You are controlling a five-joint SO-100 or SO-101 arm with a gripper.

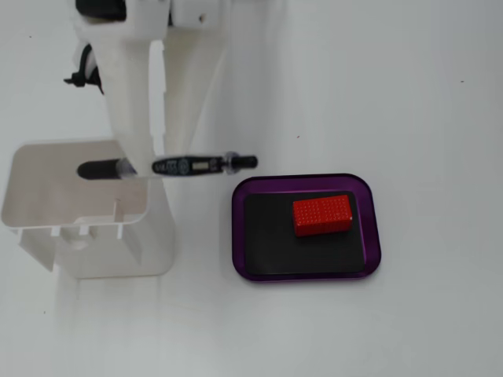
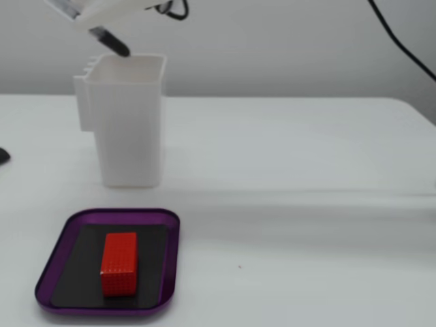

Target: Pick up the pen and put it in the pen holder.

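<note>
From above, I see my gripper [image 1: 140,169] clamped on the pen [image 1: 169,166] at mid-barrel, its black front end over the holder [image 1: 157,236]. From the side, the pen [image 2: 109,41] tilts tip-down just above the holder's [image 2: 129,122] rim. I judge it light, stiff and slippery; mid-barrel suits.

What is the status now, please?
Gripper shut on pen, above pen holder. Black tip over the opening, not yet in. Nothing in the way.
</note>
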